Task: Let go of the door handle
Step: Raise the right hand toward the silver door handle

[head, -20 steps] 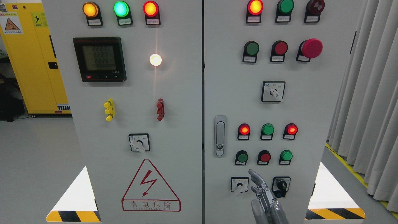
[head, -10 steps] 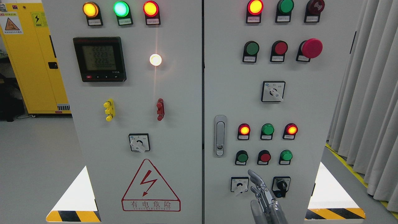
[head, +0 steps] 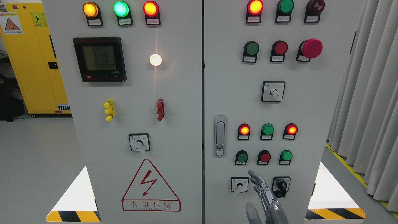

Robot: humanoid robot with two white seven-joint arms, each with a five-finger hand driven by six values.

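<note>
The right hand [head: 262,199] rises from the bottom edge in front of the cabinet's right door [head: 311,93], its fingers [head: 255,177] stretched out and relaxed, grasping nothing. It sits between two small rotary switches [head: 239,184], below a row of round buttons [head: 265,157]. The door handle [head: 220,135], a slim upright metal latch, stands apart at about eleven o'clock from the hand, untouched, near the door's left edge.

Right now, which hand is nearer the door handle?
Right. The right hand is below and right of the door handle, apart from it, fingers open, between two selector switches. The left hand is not in view.
</note>
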